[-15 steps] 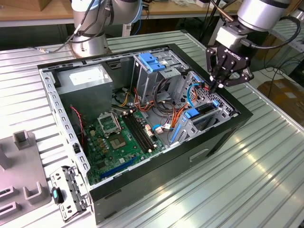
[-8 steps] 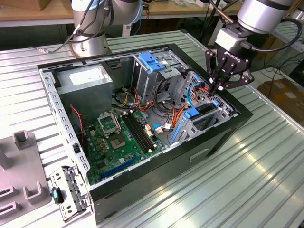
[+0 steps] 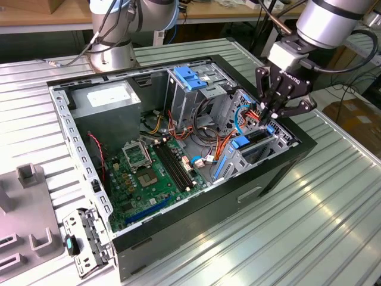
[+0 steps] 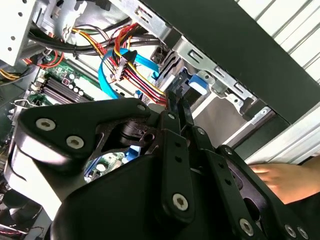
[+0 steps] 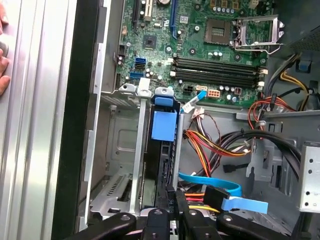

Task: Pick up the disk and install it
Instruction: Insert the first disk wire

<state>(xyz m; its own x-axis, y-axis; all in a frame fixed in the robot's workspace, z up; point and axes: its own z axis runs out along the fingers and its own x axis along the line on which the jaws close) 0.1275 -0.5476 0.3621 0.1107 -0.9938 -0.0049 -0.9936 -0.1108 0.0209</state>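
Hovering over the open computer case [image 3: 178, 232], the gripper [image 3: 275, 113] sits above the drive bay at the exterior view's right, near the case's front wall. Its fingers [image 5: 172, 202] are drawn close together, pinched on the upper edge of the disk [image 5: 163, 165], which stands on edge in a slot of the grey bay [image 5: 120, 165]. A blue rail tab [image 5: 164, 125] shows along the disk's exposed edge. Red, yellow and blue cables [image 5: 215, 147] run just beside the slot. The motherboard [image 3: 152, 173] lies on the case floor, further toward the exterior view's left. A person's hand [image 4: 282, 180] rests on the ribbed metal table [image 3: 333, 208] outside the case.
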